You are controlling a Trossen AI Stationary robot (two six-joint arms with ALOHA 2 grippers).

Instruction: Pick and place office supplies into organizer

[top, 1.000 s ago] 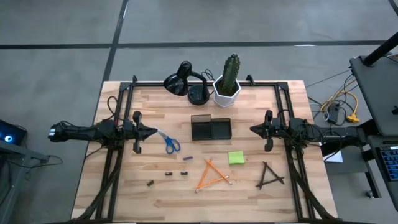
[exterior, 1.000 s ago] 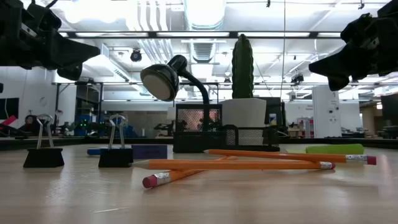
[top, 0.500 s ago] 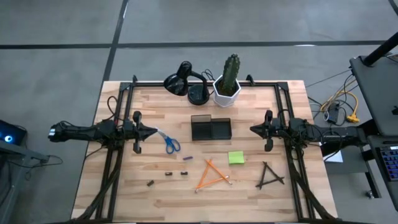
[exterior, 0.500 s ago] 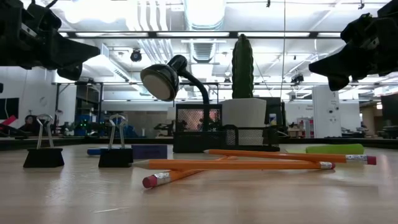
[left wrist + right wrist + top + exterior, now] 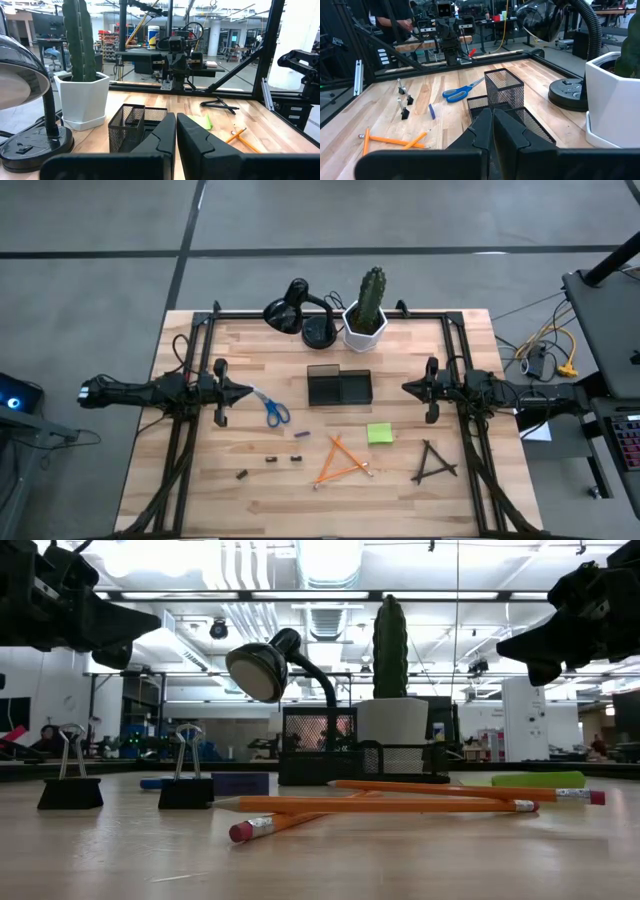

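Observation:
The organizer (image 5: 338,387), a dark mesh tray, stands mid-table. Nearer the front lie blue-handled scissors (image 5: 272,410), crossed orange pencils (image 5: 342,462), a lime-green sticky pad (image 5: 379,433), crossed black sticks (image 5: 434,463), small black binder clips (image 5: 270,459) and a short blue piece (image 5: 301,435). My left gripper (image 5: 250,392) hangs shut and level at the table's left, above the scissors' blades. At the right my right gripper (image 5: 405,388) hangs shut and level too. Both point at the organizer (image 5: 131,125) and hold nothing. In the right wrist view the scissors (image 5: 461,91) lie beyond the organizer (image 5: 507,95).
A black desk lamp (image 5: 295,310) and a cactus in a white hexagonal pot (image 5: 366,320) stand at the far edge behind the organizer. Black frame rails (image 5: 190,430) run along the table's left, right and far sides.

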